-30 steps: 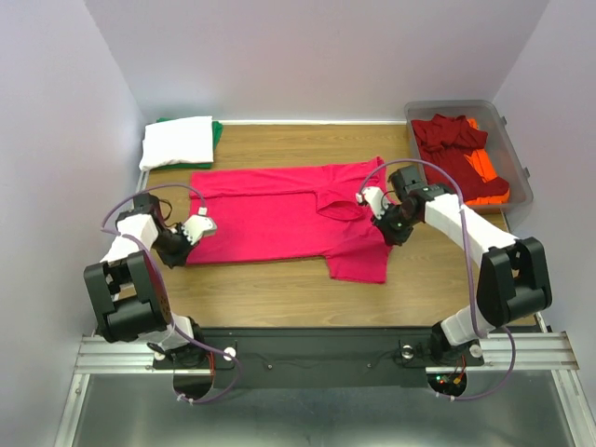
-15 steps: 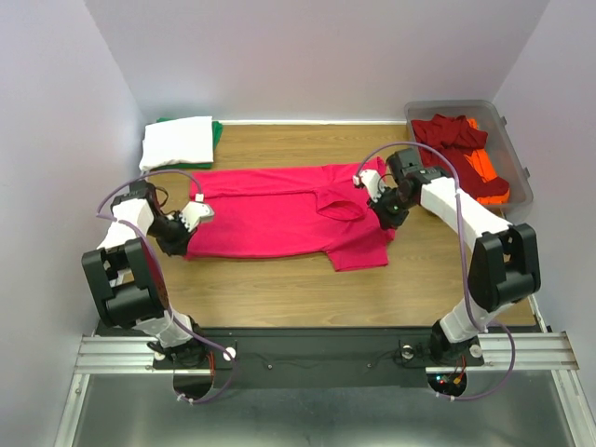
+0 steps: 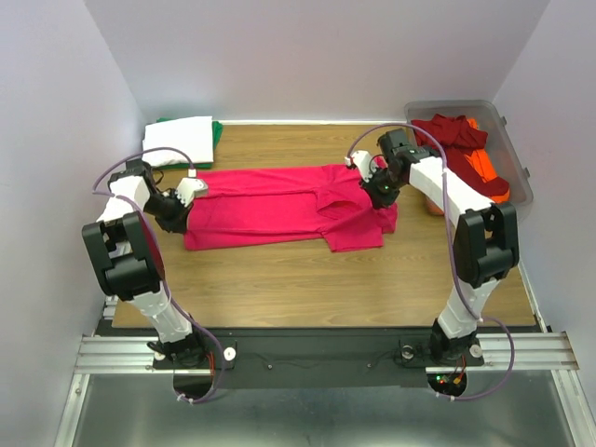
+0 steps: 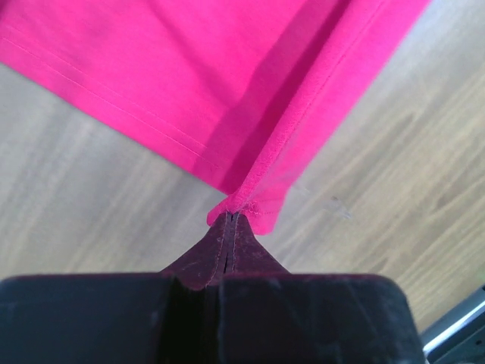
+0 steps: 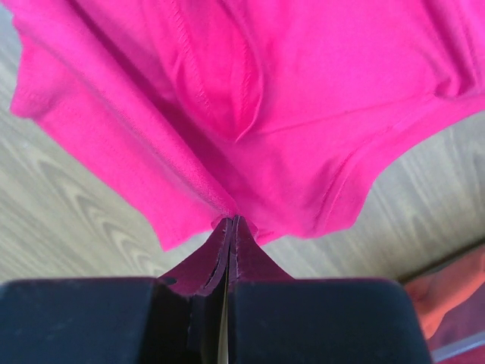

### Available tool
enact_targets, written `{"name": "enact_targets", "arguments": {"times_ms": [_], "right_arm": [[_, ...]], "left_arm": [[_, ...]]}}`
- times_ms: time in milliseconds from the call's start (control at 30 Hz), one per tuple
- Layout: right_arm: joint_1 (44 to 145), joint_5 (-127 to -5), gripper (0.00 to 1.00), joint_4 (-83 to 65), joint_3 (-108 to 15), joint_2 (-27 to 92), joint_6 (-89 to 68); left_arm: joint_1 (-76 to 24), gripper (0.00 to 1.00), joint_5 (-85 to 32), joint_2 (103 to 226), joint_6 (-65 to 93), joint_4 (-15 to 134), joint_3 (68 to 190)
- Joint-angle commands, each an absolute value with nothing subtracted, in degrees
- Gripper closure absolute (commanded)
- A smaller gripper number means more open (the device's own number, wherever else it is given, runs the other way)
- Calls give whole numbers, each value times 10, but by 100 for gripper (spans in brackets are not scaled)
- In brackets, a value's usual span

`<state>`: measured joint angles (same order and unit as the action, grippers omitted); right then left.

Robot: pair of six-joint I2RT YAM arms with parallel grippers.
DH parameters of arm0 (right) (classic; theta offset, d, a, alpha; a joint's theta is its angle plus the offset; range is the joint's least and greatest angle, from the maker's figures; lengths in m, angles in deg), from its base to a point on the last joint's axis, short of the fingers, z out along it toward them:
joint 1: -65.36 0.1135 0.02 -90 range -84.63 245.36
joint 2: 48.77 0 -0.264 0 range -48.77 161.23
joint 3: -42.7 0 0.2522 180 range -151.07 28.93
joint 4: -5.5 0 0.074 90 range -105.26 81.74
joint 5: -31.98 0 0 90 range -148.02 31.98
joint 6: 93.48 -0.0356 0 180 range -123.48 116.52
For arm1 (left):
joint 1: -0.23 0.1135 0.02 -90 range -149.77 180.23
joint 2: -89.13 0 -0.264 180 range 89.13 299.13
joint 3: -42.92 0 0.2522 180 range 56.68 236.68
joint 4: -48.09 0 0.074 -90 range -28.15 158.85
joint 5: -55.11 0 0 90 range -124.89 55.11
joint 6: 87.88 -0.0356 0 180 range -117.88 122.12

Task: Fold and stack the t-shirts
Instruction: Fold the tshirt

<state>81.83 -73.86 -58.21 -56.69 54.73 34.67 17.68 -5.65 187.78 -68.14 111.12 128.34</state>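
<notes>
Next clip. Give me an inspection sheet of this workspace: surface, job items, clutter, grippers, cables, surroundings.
Surface: wooden tabletop, bare in front of the shirt.
Job's things: pink-red t-shirt spread lengthwise, partly folded; white t-shirt folded on a green t-shirt, far left; dark red t-shirts and orange t-shirt in clear bin.
Clutter: nothing seen.
Grippers: left gripper shut on the pink-red t-shirt's corner; right gripper shut on its edge near the collar.
Cables: purple cables loop along both arms.
Surroundings: white walls; metal rail.
</notes>
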Motion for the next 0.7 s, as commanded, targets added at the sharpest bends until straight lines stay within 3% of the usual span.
{"name": "enact_targets", "arguments": {"times_ms": [0, 667], "right_arm": [[812, -734, 100, -591, -624, 577, 358], [800, -732, 99, -627, -786, 715, 377]], "left_arm": [[179, 100, -29, 1903, -653, 1126, 1334], [179, 100, -28, 2021, -607, 1126, 1473]]}}
